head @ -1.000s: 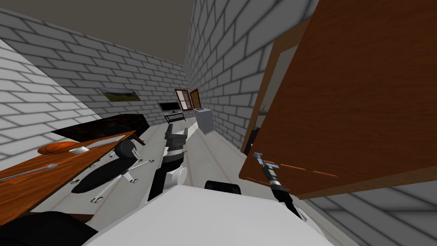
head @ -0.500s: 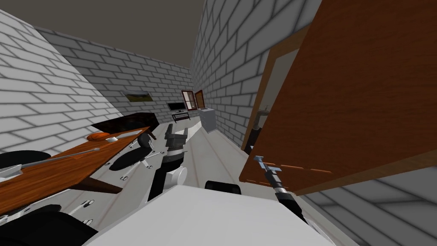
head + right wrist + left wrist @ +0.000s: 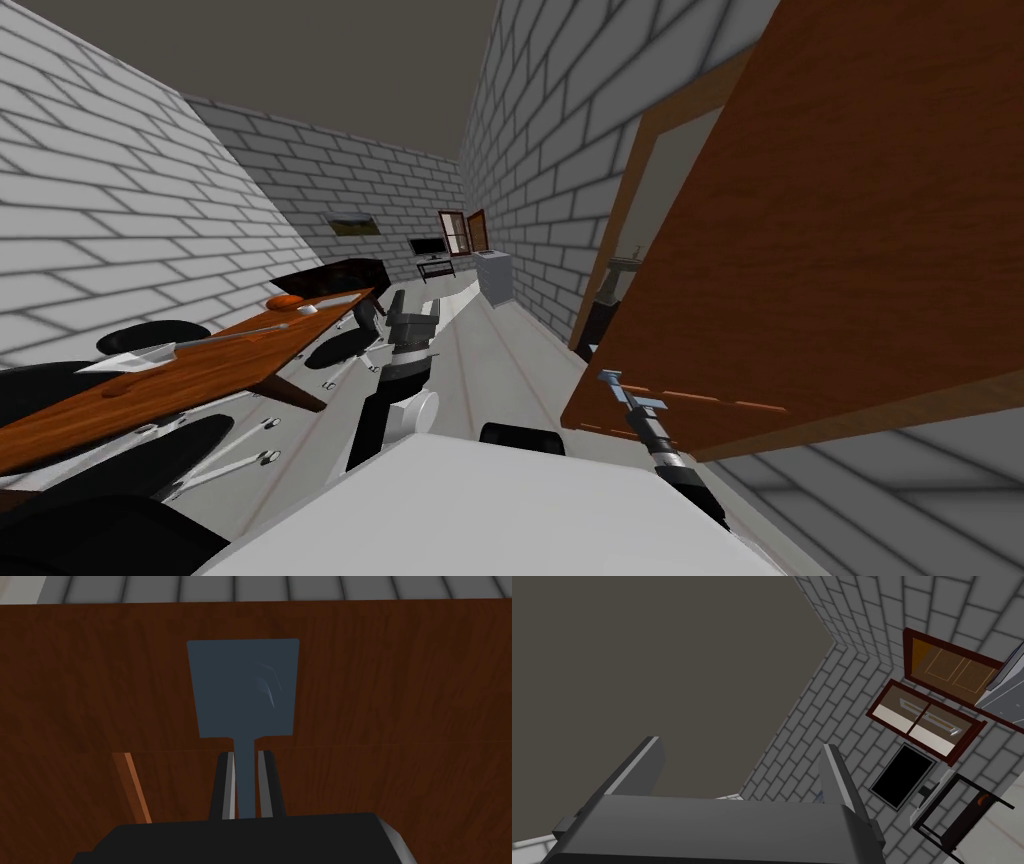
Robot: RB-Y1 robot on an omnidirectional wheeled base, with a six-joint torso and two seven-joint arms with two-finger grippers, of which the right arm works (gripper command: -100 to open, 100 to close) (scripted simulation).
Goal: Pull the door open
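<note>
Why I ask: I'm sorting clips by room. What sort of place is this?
Probably a home office or study: a long wooden desk with black swivel chairs beside it, and a monitor at the far end.

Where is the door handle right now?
Right wrist view: the door handle sits on the brown door, on my right, its lever pinched in the right gripper.

Wood-grain door [image 3: 400,676], seemingly matt handle [image 3: 243,691]

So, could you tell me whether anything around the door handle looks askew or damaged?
Nothing stands out there. The right gripper is shut squarely on the dark blue handle, whose plate lies flat on the brown door; the door stands ajar from its frame.
</note>
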